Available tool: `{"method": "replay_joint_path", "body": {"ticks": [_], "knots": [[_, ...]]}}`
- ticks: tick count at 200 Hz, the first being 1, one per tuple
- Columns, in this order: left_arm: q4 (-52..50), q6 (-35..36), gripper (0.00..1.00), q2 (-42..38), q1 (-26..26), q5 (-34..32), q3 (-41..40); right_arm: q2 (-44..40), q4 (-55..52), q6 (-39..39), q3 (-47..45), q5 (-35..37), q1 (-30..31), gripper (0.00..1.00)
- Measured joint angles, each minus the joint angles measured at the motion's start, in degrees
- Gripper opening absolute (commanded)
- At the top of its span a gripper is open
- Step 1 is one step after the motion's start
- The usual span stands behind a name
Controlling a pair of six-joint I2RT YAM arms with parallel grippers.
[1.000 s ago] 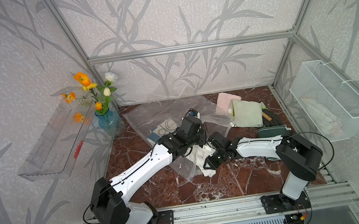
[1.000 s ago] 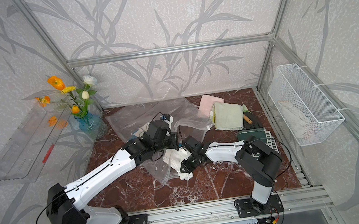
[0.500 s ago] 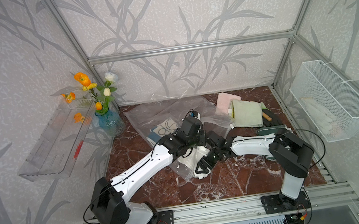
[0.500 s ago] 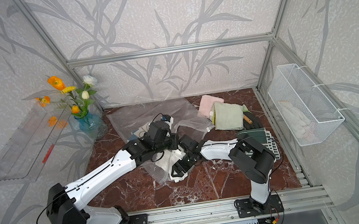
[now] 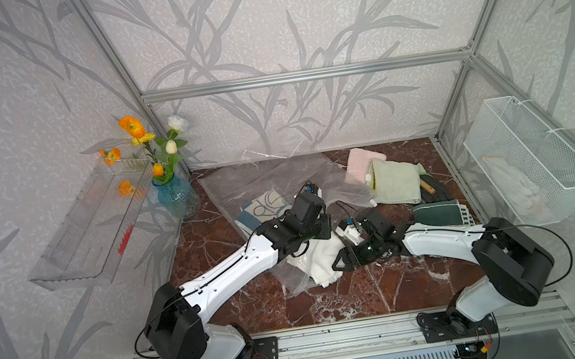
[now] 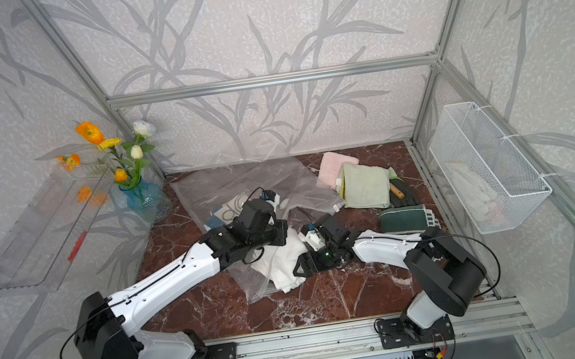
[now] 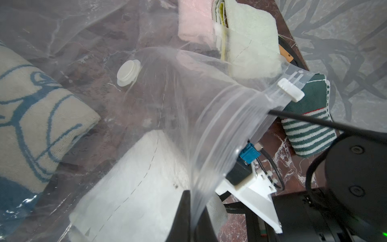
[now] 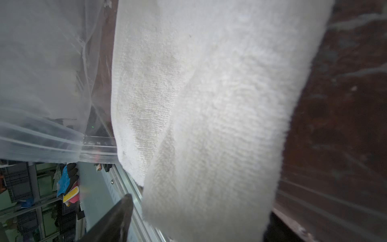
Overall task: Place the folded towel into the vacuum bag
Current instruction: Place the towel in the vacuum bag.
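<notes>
The vacuum bag (image 5: 267,183) (image 6: 240,183) lies crinkled and clear across the marble floor, and its white valve (image 7: 127,72) shows in the left wrist view. My left gripper (image 5: 317,224) (image 7: 193,213) is shut on the bag's zip-strip edge and holds the mouth up. The folded white towel (image 5: 322,259) (image 6: 282,265) (image 7: 142,178) lies in that mouth, partly under the plastic, with its near end sticking out. My right gripper (image 5: 341,260) (image 8: 196,218) is open, its jaws straddling the towel's end; one fingertip (image 8: 123,209) stands clear of the cloth.
A beige-and-blue patterned towel (image 5: 263,206) sits deeper in the bag. Pink (image 5: 360,162), pale green (image 5: 393,181) and dark green striped (image 5: 440,214) towels lie at the right. A flower vase (image 5: 174,200) stands at the back left. A wire basket (image 5: 531,161) hangs on the right wall.
My right gripper moved only a little beside the towel in the bag's mouth and its jaws went from nearly shut to wide open. The left gripper kept its hold on the bag.
</notes>
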Motion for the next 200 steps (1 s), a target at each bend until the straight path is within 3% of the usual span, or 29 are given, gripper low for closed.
{"method": "replay_joint_path", "body": {"ticks": [38, 56, 85, 111, 127, 161, 200], "knots": [[0.02, -0.28, 0.00, 0.26, -0.90, 0.66, 0.00, 4.44, 7.89, 9.62, 0.66, 3.08, 0.87, 0.40], [0.02, -0.37, 0.00, 0.55, -1.27, 1.05, 0.00, 7.10, 10.14, 13.33, 2.40, 4.48, 1.95, 0.32], [0.48, -0.39, 0.00, 1.16, -1.84, 1.42, 0.00, 13.86, 13.16, 17.88, 9.11, 6.64, 3.54, 0.32], [0.63, -0.39, 0.00, 1.31, -1.99, 1.46, 0.00, 17.22, 16.59, 21.68, 11.80, 7.58, 4.00, 0.53], [0.66, -0.42, 0.00, 1.31, -2.12, 1.55, 0.00, 16.85, 18.69, 24.22, 10.10, 8.02, 4.04, 0.58], [0.63, -0.76, 0.00, 1.31, -2.47, 2.16, 0.00, 14.19, 21.33, 29.24, 4.31, 9.46, 5.99, 0.54], [-0.66, -1.05, 0.00, 1.31, -2.99, 1.40, -0.24, 18.58, 28.59, 33.81, 4.98, 9.81, 7.67, 0.35]]}}
